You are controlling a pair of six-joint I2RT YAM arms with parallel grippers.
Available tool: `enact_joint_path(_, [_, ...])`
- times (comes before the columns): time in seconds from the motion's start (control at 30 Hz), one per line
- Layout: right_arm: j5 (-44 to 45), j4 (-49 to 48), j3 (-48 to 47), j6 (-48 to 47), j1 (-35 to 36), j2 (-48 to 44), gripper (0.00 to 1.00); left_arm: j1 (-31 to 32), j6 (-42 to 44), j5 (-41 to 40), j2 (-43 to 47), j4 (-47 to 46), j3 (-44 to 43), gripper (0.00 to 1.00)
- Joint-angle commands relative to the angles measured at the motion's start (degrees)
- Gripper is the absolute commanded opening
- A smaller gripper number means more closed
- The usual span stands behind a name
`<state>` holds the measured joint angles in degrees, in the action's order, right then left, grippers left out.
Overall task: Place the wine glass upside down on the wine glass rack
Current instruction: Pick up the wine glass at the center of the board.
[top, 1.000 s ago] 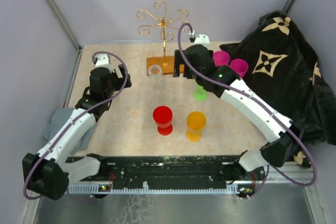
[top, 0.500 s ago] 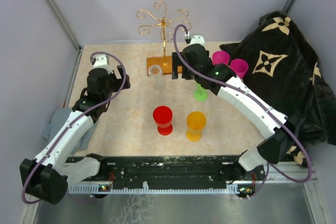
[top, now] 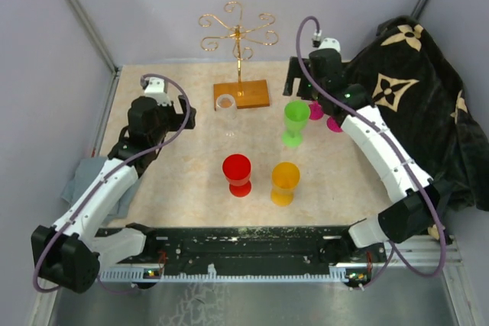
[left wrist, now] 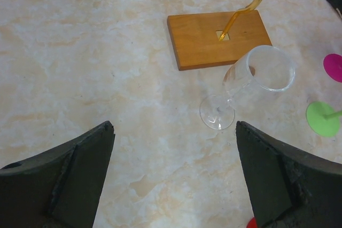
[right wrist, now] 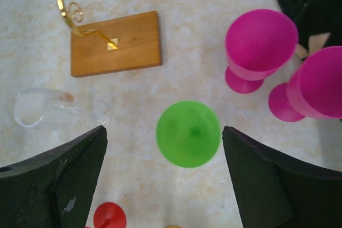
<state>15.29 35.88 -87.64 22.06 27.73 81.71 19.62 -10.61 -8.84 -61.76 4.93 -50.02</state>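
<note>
The wine glass rack, gold wire scrolls (top: 238,28) on a wooden base (top: 241,95), stands at the back middle. A clear wine glass (top: 226,104) stands upright just in front of the base's left end; it also shows in the left wrist view (left wrist: 256,70) and the right wrist view (right wrist: 37,108). My left gripper (top: 179,116) is open and empty, left of the clear glass, which lies ahead of its jaws (left wrist: 174,126). My right gripper (top: 294,85) is open and empty, above a green glass (right wrist: 188,133).
A green glass (top: 296,121), a red glass (top: 237,173) and an orange glass (top: 285,181) stand mid-table. Two magenta glasses (right wrist: 261,38) (right wrist: 320,81) stand by a black patterned cloth (top: 412,89) at the right. A grey cloth (top: 80,181) lies at the left edge.
My right arm has swung right and back, from over the rack base to above the green glass, still open. The left arm has barely moved.
</note>
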Motion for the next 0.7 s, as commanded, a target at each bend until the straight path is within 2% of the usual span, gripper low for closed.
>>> enact_joint_path(0.0, [-4.0,-1.9,-1.9,-0.6,-6.6,-1.6,0.88,0.2,1.9,3.0,-3.6,-1.6,-3.2,1.00])
enact_joint_path(0.27, [-3.6,2.3,-15.2,-3.4,-11.5,9.7,0.84,0.2,2.9,6.9,-9.2,-2.0,-6.9,1.00])
enact_joint_path(0.5, [-5.7,9.1,-27.8,-3.9,-12.3,23.0,0.73,0.2,1.9,6.8,-13.2,-0.7,-9.8,1.00])
enact_joint_path(0.67, [-6.5,11.6,-31.5,-4.0,-12.6,28.5,0.65,0.2,1.3,5.6,-13.7,-0.3,-10.3,1.00])
